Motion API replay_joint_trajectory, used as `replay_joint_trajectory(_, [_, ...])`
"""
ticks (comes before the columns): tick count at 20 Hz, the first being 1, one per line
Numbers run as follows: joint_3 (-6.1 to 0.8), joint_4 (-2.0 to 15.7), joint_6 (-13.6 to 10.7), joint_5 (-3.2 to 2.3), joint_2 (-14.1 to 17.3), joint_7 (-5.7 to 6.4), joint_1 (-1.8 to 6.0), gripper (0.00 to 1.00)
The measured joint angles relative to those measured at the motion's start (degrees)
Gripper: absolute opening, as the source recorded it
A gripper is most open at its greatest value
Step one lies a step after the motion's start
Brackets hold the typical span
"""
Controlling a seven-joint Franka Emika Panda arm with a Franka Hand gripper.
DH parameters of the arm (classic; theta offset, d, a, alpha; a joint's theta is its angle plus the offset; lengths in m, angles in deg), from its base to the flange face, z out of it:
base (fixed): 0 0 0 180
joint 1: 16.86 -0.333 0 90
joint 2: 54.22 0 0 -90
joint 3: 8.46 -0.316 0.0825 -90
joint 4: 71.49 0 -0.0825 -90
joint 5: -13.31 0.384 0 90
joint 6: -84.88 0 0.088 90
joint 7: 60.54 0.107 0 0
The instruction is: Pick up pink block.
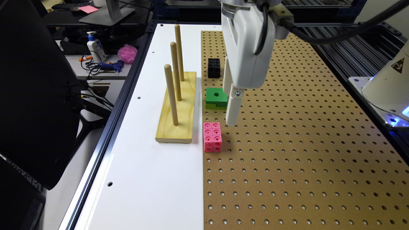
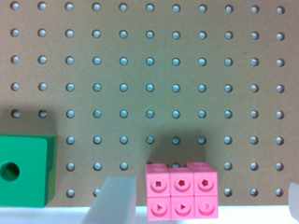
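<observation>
Wrist view: the small bright pink plastic brick is lying on the pegboard worktop, off-centre between the spread, released fingers, its long axis crossing the gap.

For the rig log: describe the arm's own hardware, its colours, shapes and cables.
The hand has a boxy glossy white housing with rounded edges and pale, flat, blocky fingers, one fixed by a visible screw. A thick black cable trails away from the wrist, and a thinner black one loops down the housing.
</observation>
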Motion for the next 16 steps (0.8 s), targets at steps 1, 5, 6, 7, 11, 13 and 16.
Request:
replay_joint_trajectory(1, [0.05, -0.01, 0.82, -0.05, 0.9, 0.0, 0.0, 1.0])
replay_joint_trajectory(5, [0.5, 0.34, 6.39, -0.39, 6.37, -0.01, 0.04, 1.0])
replay_joint_trajectory(6, [0.55, 0.7, 7.08, -0.42, 7.28, -0.03, 0.07, 1.0])
replay_joint_trajectory(7, [0.57, 1.21, 7.19, -0.43, 7.89, -0.03, 0.11, 1.0])
replay_joint_trajectory(11, [0.57, 1.82, 7.13, -0.43, 8.15, -0.03, 0.22, 1.0])
replay_joint_trajectory(13, [0.59, 1.82, 8.08, -0.48, 9.65, -0.03, 0.25, 1.0])
replay_joint_trajectory(16, [0.68, 1.94, 10.26, -0.66, 11.96, -0.03, 0.25, 1.0])
